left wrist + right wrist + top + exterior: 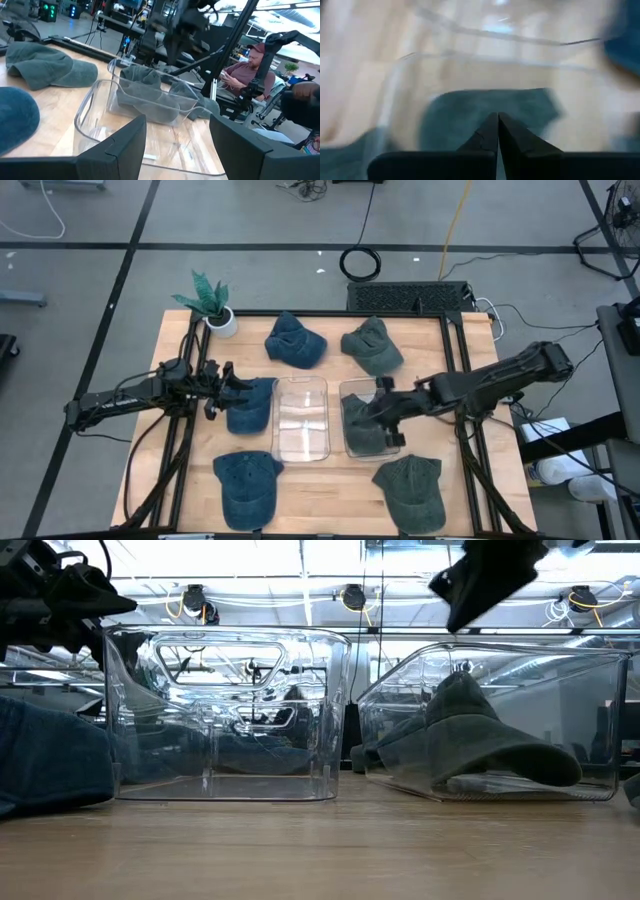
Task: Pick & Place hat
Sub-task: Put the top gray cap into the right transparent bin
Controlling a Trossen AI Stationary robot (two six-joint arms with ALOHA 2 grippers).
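While the right gripper (385,412), jaws shut and empty, partly hides our green hat (362,430) in the right bin (352,448), the open-jawed left gripper (226,385) hovers at nine o'clock over a blue hat (250,406) on the wooden table (330,485).

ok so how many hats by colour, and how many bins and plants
blue hats: 3 – upper, by the left gripper, lower
green hats: 3 – upper, inside the right clear bin, lower
clear bins: 2 – left, right
potted plant: 1
total: 9
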